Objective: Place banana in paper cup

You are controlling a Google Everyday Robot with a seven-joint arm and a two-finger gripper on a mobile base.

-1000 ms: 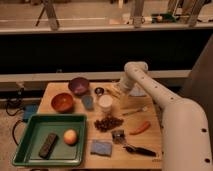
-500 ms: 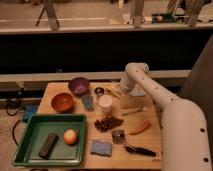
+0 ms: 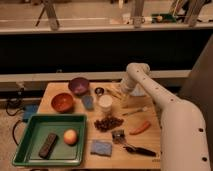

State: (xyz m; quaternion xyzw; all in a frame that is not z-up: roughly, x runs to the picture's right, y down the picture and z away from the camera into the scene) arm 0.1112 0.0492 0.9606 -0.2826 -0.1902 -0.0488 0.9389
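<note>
Arm folded over the table's far side, gripper beside the cup.

The arm [image 3: 151, 92] comes in from 3 o'clock and bends down, probably to stay clear of the clutter on the table [image 3: 150, 139]. The tray [image 3: 67, 152] sits at 8 o'clock. The brown bowl [image 3: 62, 102] and purple bowl [image 3: 79, 85] are at 10, out of the way. The gripper [image 3: 118, 93] hangs at 1 o'clock of the cup [image 3: 105, 104]; I cannot tell whether it grasps anything. The cup stands upright near mid-table, mouth up to receive. The slim pale piece lying at its 4 o'clock, apart from it, looks like a stick [image 3: 135, 111].
</note>
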